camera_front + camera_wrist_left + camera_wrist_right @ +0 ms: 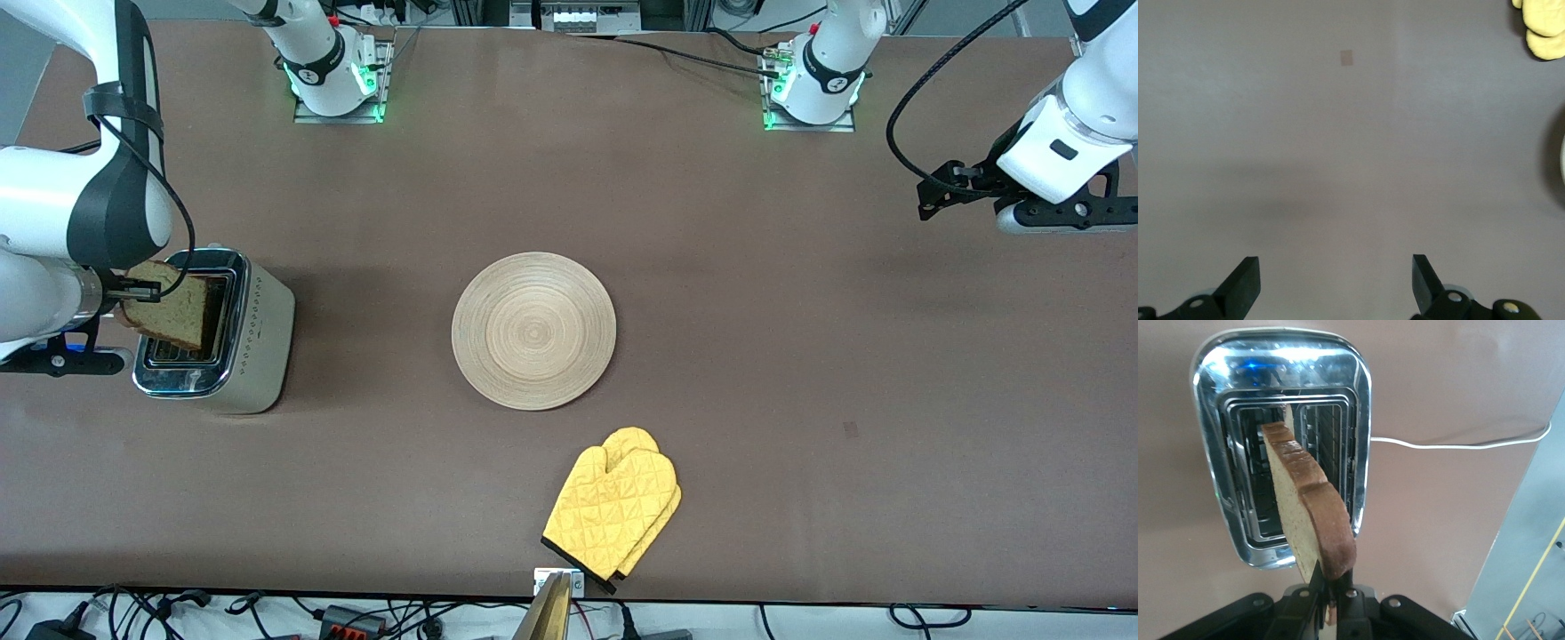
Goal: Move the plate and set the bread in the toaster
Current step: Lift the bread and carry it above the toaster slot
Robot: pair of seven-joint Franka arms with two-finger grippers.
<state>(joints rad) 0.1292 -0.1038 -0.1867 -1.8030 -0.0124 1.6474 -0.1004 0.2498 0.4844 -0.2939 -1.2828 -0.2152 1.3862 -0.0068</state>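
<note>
My right gripper (147, 290) is shut on the slice of brown bread (171, 313) and holds it upright over the toaster (236, 342), its lower edge at the slots. In the right wrist view the bread (1305, 513) hangs over the chrome top of the toaster (1211, 427), clamped in my right gripper (1333, 577). The pale wooden plate (533, 330) lies flat at the middle of the table. My left gripper (933, 191) is open and empty, up in the air over the table at the left arm's end; its fingers (1245, 283) frame bare table.
A yellow oven mitt (615, 507) lies nearer to the front camera than the plate, close to the table's front edge; it also shows in the left wrist view (1541, 27). The toaster's white cord (1458, 445) trails across the table.
</note>
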